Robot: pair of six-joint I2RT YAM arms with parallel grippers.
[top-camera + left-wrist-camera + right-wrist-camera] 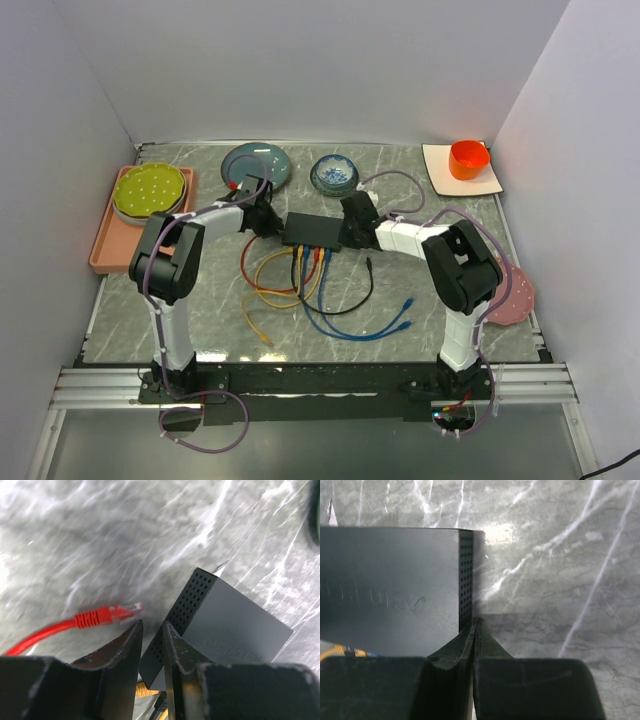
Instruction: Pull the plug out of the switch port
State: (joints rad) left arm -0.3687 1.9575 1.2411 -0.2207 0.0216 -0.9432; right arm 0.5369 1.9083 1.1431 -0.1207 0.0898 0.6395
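Top external: high behind both arm bases (178, 378), tilted down and forward, far off; whole table (200, 300) in frame.
Left wrist: just behind the left gripper (152, 625), looking down past its fingertips, very near; switch (225, 630) right of them.
Right wrist: behind the right gripper (474, 624), facing obliquely down, close; switch left of the fingertips.
Shared: switch in all three; wrist views catch opposite ends.

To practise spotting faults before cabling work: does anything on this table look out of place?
Yes. The red plug lies loose on the table beside the switch, in no port, and several cables sprawl tangled in front of it, some ends free.
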